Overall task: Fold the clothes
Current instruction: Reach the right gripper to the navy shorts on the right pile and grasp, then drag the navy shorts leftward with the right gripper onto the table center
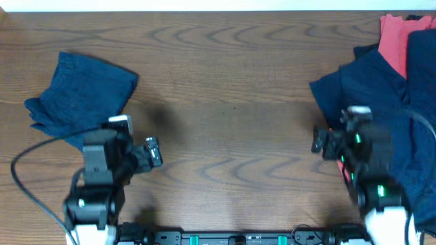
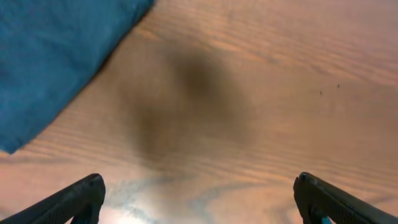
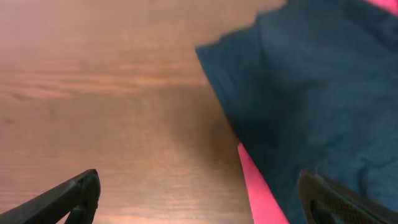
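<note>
I am judging that we are standing between two garments. The shorts [image 1: 82,99], which are looking already folded, are lying at the far left of the table [image 1: 231,82], and the pile [image 1: 388,95] of unfolded clothes is waiting at the right edge. Nothing is being held.

My left gripper [image 2: 198,186] is hovering over bare wood with its fingers spread wide. The shorts are lying ahead of it, at the upper left of its wrist view, apart and not touching.

My right gripper [image 3: 199,183] is also spread and empty. The navy garment [image 3: 311,93] on top of the pile is lying ahead of it and to the right. A strip of the red shirt [image 3: 258,186] is showing from under its edge, near the right finger.

I am thinking the next move is asking the right arm to go forward to this navy edge and pinch only the top layer — not the red one below — then pull it toward the middle of the table for spreading.
</note>
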`<state>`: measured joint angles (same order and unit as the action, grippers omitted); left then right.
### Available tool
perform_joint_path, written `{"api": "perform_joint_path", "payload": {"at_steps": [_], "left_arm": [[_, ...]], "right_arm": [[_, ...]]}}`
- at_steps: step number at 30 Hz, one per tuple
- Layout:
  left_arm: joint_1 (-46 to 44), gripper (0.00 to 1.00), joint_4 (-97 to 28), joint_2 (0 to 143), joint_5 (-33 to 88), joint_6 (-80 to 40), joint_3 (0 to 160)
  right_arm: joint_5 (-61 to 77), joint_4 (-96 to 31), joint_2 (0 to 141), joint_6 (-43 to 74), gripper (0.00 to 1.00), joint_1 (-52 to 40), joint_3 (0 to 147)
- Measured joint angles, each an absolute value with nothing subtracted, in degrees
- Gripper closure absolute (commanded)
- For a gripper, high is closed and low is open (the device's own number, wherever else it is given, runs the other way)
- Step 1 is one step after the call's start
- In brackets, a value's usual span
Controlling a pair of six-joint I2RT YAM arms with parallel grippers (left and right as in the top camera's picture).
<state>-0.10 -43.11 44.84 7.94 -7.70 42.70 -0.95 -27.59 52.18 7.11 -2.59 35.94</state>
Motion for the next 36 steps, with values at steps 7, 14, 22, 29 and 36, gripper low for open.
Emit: {"api": "perform_joint_path", "payload": {"at_steps": [7,14,22,29,36], "left_arm": [[-0.1,0.02,-44.77,54.22,10.24,-7.7,45.67],[-0.1,0.02,-44.77,59.44,10.81,-7.7,45.67],[-0.1,0.02,-44.56,61.14,11.09,-7.7,45.69],[-0.1,0.02,-44.36,61.14,11.25,-7.7,45.69],[-0.1,0.02,-44.38,61.21,11.29,-7.7,45.69]], "right_arm": [[-1.87,-17.93,75.02,7.16,0.01,-2.59,44.6],[-6.22,-4.27,91.5,6.22,0.11,-2.42,44.82],[-13.85,1.61,99.9,5.56,0.27,-2.2,44.82],[-15.53,3.36,103.24,6.07,0.69,-1.1,45.63],[-16.64,2.61,103.7,6.74,0.99,0.38,46.06]]}}
